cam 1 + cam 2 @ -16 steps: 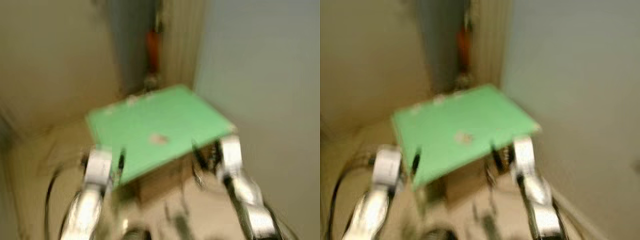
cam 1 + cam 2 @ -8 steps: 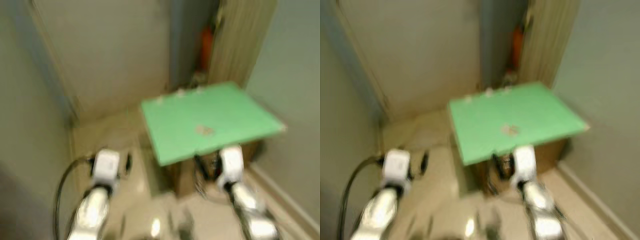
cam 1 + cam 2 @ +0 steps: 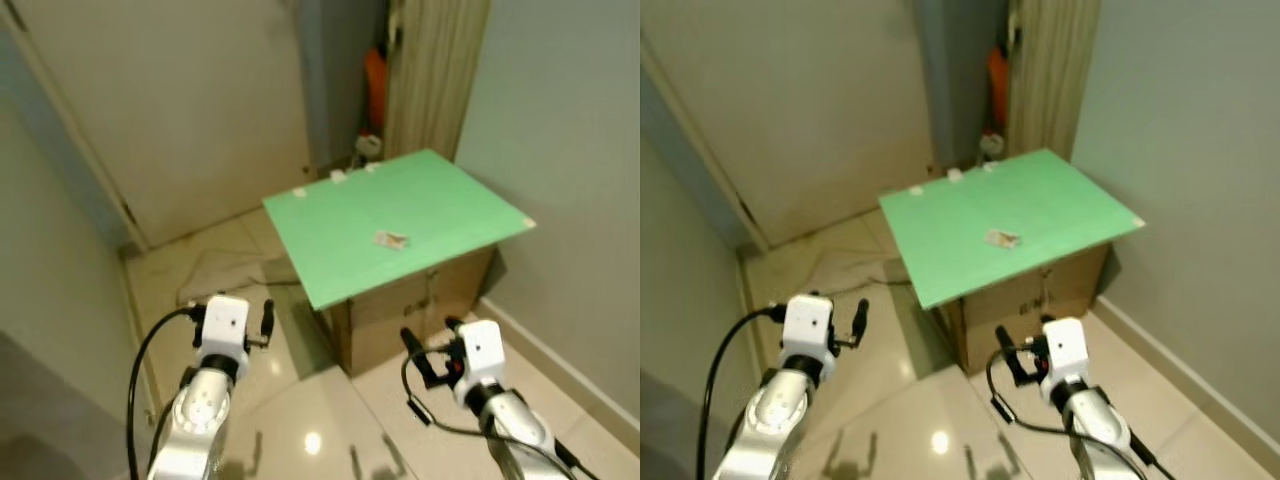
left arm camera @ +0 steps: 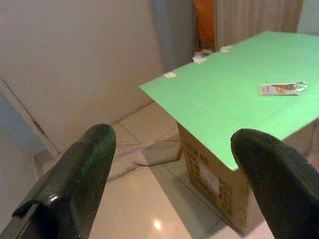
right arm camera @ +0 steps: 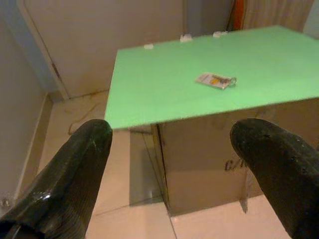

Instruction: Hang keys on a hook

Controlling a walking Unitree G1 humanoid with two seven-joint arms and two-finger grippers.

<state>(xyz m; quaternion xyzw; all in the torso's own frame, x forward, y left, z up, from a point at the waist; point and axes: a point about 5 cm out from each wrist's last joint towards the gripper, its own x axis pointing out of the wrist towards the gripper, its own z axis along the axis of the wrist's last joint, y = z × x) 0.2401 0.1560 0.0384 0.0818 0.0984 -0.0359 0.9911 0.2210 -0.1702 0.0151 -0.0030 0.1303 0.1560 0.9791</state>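
A small bunch of keys with a white tag (image 3: 390, 239) lies flat near the middle of a green board (image 3: 340, 250) that tops a cardboard box (image 3: 400, 310). Three small white pieces (image 3: 338, 175) sit along the board's far edge. Both arms are held low in front of the box, short of the board. My left gripper (image 4: 173, 134) is open with nothing between its fingers, and the keys (image 4: 281, 88) lie well ahead of it. My right gripper (image 5: 173, 125) is open too, facing the box's front, with the keys (image 5: 216, 80) beyond it on the board.
A pale door (image 3: 180, 100) closes the back left. A grey wall (image 3: 560, 130) runs close along the right of the box. An orange object (image 3: 374, 80) stands in the corner behind it, beside a ribbed panel (image 3: 430, 70). A cloth (image 4: 149, 154) lies on the glossy tile floor.
The whole picture has swung and gone from blurred to sharp, so the camera moved. The box now sits farther from both arms. The keys stay in the same spot on the board.
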